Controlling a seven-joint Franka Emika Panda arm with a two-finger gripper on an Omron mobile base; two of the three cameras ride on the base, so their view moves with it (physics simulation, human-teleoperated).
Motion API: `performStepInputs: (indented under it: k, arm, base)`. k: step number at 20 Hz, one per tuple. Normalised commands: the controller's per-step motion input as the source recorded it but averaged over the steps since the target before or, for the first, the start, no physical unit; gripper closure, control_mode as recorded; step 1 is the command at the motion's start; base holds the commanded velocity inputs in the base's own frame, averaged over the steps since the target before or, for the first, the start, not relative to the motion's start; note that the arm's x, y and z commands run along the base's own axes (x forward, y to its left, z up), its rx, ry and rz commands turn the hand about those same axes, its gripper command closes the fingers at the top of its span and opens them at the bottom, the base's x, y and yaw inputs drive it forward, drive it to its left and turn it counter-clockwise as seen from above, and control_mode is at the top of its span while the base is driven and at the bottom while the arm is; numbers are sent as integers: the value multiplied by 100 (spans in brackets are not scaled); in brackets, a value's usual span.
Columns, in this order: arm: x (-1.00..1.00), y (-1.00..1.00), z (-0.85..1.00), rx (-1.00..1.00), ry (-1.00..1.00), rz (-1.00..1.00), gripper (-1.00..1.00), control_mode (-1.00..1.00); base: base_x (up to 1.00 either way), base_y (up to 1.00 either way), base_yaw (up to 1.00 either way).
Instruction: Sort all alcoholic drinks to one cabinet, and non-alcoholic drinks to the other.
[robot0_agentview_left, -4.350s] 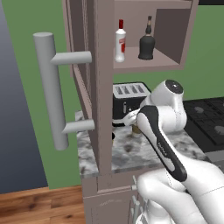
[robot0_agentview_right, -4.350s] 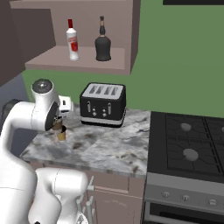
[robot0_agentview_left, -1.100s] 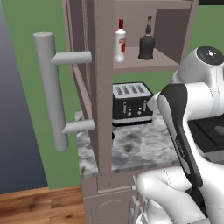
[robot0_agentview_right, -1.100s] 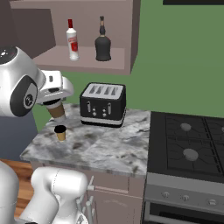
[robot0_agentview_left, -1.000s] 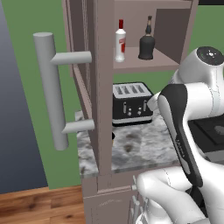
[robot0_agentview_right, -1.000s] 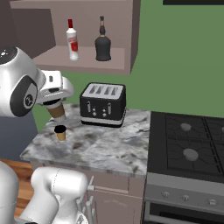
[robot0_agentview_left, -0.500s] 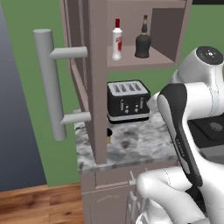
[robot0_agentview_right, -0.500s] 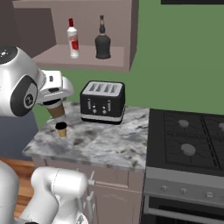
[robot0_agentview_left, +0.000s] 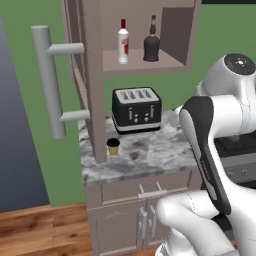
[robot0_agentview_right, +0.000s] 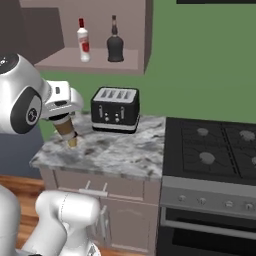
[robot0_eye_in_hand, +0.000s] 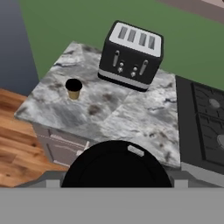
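Cup (robot0_eye_in_hand: 73, 89) stands on counter (robot0_eye_in_hand: 131, 118), left of toaster (robot0_eye_in_hand: 131, 54).

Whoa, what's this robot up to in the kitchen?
It is sorting drinks into wall cabinets. Two bottles, a clear bottle with a red label and a squat black bottle, already stand on the shelf of the open cabinet. A small tan cup sits on the marble counter near the black toaster, untouched. The arm is raised above the counter, holding a coffee cup with a black lid, its hand camera looking down on cup and toaster.
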Motion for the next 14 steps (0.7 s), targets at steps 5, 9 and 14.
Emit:
performStepInputs:
  k: [5,9,14]
  arm:
    - [0,0,0,0,0,0,100,100]
    - [0,0,0,0,0,0,100,100]
    - [0,0,0,0,0,0,100,100]
  base:
    - [-36,-54,-2]
    - [-34,-53,-6]
    - [-24,-57,-5]
